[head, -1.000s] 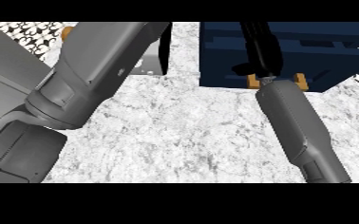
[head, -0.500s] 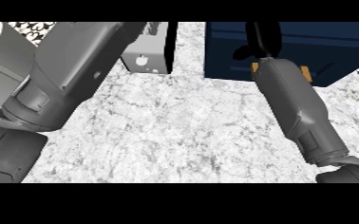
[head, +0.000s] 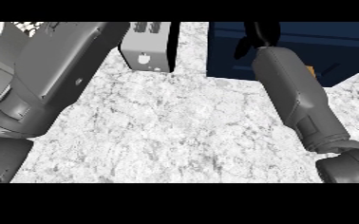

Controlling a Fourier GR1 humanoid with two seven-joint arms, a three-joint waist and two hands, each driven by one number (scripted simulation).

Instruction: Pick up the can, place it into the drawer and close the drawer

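Head view: right hand (head: 258, 37) over dark-blue drawer (head: 223, 57).

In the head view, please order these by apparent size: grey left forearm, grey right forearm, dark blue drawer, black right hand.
1. Grey left forearm: largest, but nearest the camera.
2. Dark blue drawer and grey right forearm: look about alike, so unranked.
3. Black right hand: smallest.
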